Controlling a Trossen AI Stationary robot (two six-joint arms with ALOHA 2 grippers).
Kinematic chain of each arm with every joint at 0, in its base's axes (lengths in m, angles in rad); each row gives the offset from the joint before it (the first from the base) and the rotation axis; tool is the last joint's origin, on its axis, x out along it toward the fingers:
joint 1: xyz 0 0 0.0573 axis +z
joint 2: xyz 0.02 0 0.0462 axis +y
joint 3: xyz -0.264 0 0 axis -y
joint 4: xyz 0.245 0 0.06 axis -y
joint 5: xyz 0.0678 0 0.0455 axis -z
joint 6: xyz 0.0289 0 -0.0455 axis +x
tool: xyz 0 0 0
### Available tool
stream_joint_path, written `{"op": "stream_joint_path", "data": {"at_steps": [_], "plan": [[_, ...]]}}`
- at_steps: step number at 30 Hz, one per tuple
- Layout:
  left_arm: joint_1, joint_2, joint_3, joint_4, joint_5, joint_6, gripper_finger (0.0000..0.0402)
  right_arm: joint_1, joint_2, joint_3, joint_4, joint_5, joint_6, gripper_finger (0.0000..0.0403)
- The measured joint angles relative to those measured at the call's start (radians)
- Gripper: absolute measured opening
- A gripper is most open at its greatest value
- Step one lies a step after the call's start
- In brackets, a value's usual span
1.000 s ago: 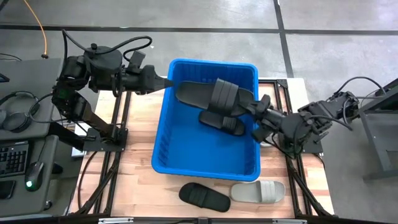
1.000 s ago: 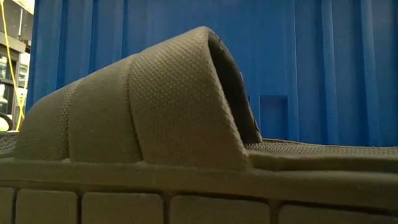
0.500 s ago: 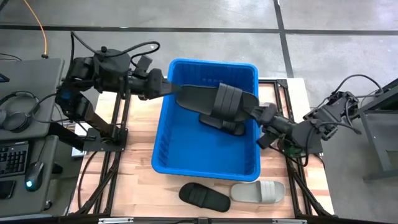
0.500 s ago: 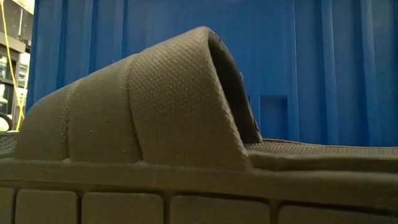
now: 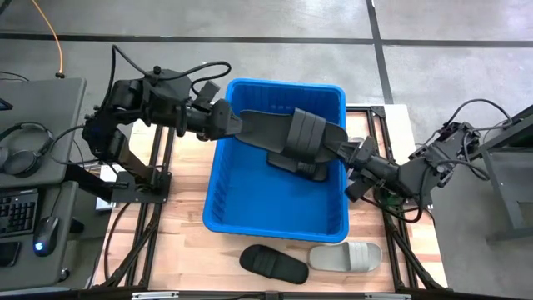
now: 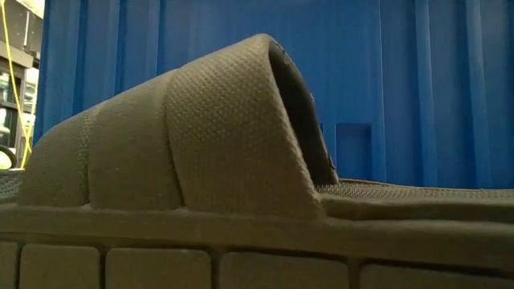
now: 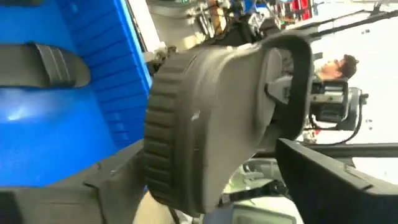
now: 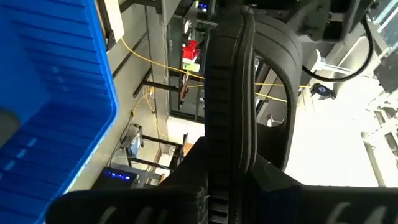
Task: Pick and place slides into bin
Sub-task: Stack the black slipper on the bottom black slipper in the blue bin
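A black slide (image 5: pixel 291 132) hangs above the blue bin (image 5: pixel 250 218), lying lengthwise from left to right. My right gripper (image 5: pixel 348 155) is shut on its right end. My left gripper (image 5: pixel 233 123) is open, with a finger on each side of the slide's rounded left end (image 7: pixel 205 124); I cannot tell whether they touch it. Another black slide (image 5: pixel 301 167) lies inside the bin under the held one. A black slide (image 5: pixel 273 263) and a light grey slide (image 5: pixel 346 256) rest sole-down on the table in front of the bin. My right gripper pinches the sole's right end (image 8: pixel 225 165), on the strap side, between its two fingers. They come nearly level from the table's right, along the slide. The slide is lifted clear of the bin, reaching out leftward from the fingers.
The bin fills the middle of the wooden table (image 5: pixel 187 242). In the low view the black slide (image 6: pixel 201 136) on the table stands close before the bin's ribbed wall (image 6: pixel 401 80). A desk with a keyboard and headphones (image 5: pixel 21 154) is left of the table.
My left gripper has moved toward the table's right, up to the held slide's left end, and has opened around it. My right gripper has stayed shut on the slide, which remains over the bin.
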Motion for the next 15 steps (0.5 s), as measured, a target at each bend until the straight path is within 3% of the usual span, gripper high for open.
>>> {"op": "stream_joint_path", "data": {"at_steps": [5,15], "plan": [[0.000,-0.001,0.000,0.030,0.009,0.002,0.0251,0.000,0.000,0.000,0.014,0.000,0.000,0.0012],[0.000,-0.001,0.000,0.034,0.017,0.001,0.0065,0.000,0.000,0.000,0.034,0.001,-0.001,0.0012]]}}
